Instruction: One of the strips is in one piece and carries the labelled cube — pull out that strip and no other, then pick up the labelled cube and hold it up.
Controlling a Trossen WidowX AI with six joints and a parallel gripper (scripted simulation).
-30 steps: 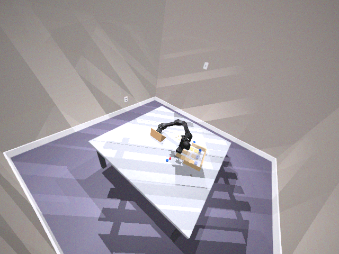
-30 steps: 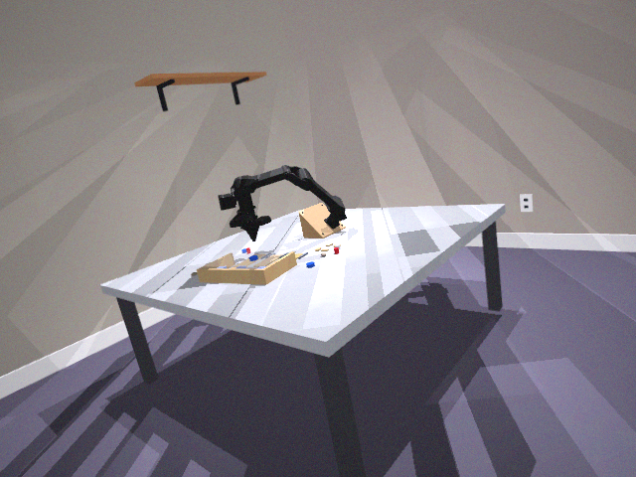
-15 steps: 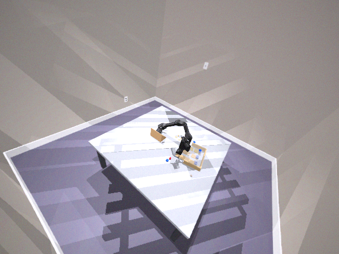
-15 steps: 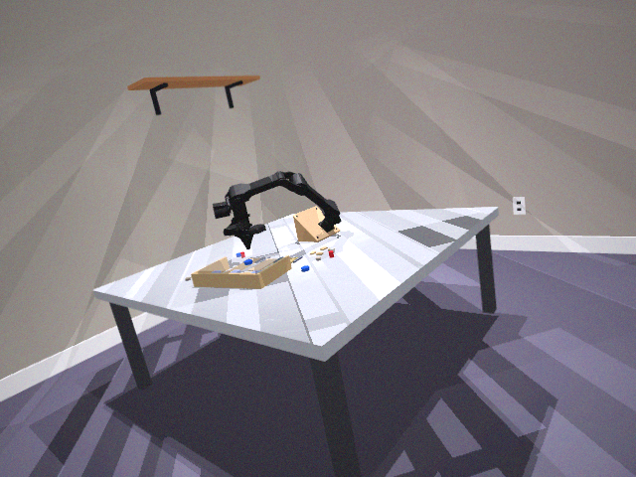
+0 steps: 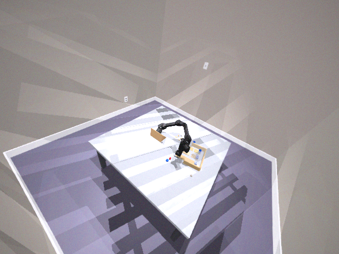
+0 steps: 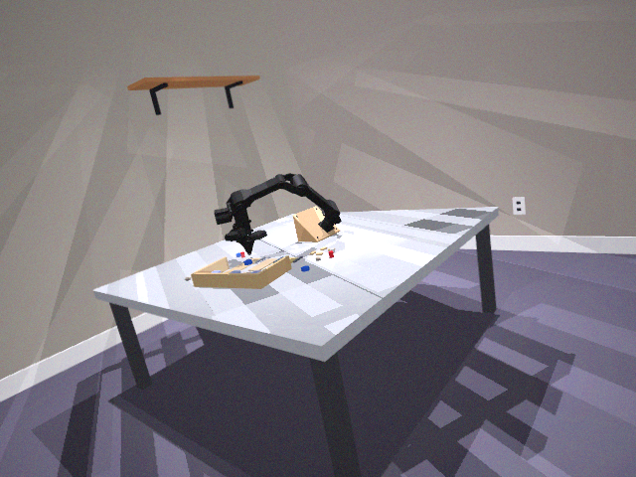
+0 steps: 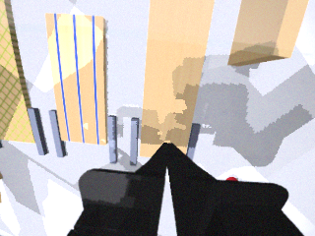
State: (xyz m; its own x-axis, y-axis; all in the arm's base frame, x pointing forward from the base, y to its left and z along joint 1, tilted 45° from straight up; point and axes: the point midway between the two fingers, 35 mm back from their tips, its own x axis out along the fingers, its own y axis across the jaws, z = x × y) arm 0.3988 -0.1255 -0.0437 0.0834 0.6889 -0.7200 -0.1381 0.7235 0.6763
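Observation:
My gripper [image 5: 177, 156] [image 6: 249, 252] [image 7: 167, 147] is shut and empty, its tips over the near end of the plain strip [image 7: 174, 64]. I cannot tell whether they touch it. A strip with blue lines [image 7: 85, 84] lies to its left in the wrist view, and a yellow hatched strip [image 7: 9, 84] is at the far left. The strips lie at the wooden tray [image 5: 190, 162] [image 6: 226, 280]. Two pale cubes [image 5: 197, 156] [image 5: 195, 163] and a blue piece [image 5: 199, 150] [image 6: 247, 261] are in the tray. Labels are not readable, and the plain and hatched strips' far ends are out of the wrist view.
Short grey posts [image 7: 112, 139] [image 7: 134, 142] stand between the strips' near ends. A red piece [image 5: 170, 158] [image 6: 242, 254] [image 7: 231, 179] and a blue piece [image 5: 167, 160] lie beside the tray. Another blue piece [image 5: 194, 142] [image 6: 305, 268] lies on its other side. A tilted board [image 5: 158, 135] [image 6: 308, 226] stands near the arm's base.

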